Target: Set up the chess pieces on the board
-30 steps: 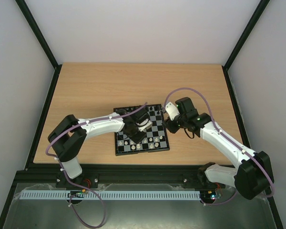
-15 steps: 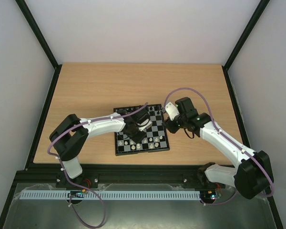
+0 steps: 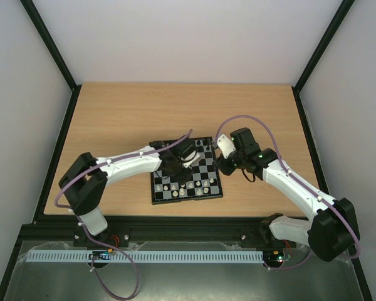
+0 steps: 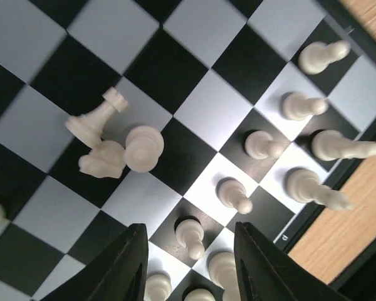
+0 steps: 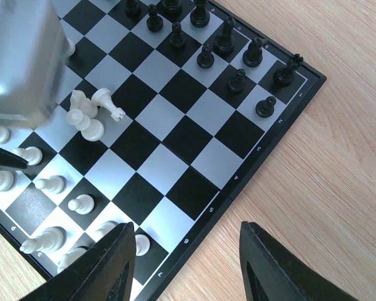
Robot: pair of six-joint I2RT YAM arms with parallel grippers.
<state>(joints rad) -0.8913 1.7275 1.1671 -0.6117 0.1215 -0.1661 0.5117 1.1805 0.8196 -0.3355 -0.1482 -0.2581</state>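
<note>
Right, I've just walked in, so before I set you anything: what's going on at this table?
Two robot arms are setting up a small chessboard. The left end effector hangs open over the white side, where two white pieces lie toppled mid-board and other white pieces stand along the edge. The right end effector hovers open and empty over the board's edge. The black pieces stand lined up on their side.

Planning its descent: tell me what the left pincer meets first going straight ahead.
Probably the cream pawn standing directly ahead of the open left pincer, in line with its gap; how far off it stands is unclear.
</note>
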